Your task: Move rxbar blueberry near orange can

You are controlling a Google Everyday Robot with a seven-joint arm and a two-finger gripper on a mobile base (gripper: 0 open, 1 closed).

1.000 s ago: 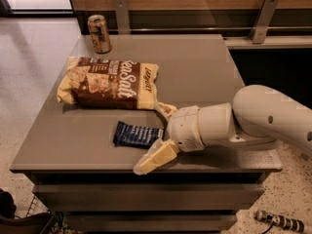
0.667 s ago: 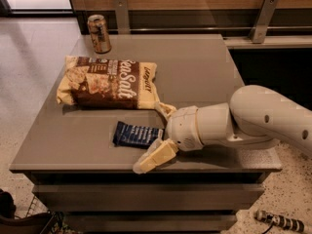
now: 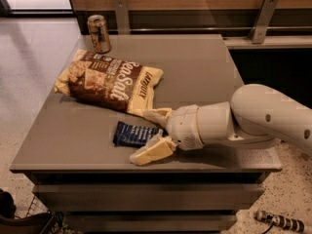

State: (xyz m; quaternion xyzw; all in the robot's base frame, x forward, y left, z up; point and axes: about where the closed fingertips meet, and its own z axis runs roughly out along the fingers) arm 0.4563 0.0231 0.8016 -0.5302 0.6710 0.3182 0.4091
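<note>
So the table (image 3: pixel 195 67) is a big boxy thing with a flat, matte grey top. The robot's arm (image 3: pixel 263 113) comes in from the right, a fat, smooth white plastic tube with a few small holes, and it's cut off at the edge so I can't see where it starts. The chip bag (image 3: pixel 109 79) lies flat and crinkly toward the back left, brown and cream with big lettering. Its near corner runs right up against the claw's upper finger.

The claw (image 3: pixel 155 134) sits low at the front of the table, its two cream, wedge-shaped fingers spread apart with one on either side of the rxbar blueberry (image 3: pixel 134 134). That's a small, flat, dark navy rectangle with pale print, lying near the front edge. Its right end is hidden behind the claw, and I can't tell if the fingers actually touch it.

The orange can (image 3: pixel 99 33) stands upright at the back left corner, well apart from the bar. It's tan-orange with a silver rim, and the label is unreadable.
</note>
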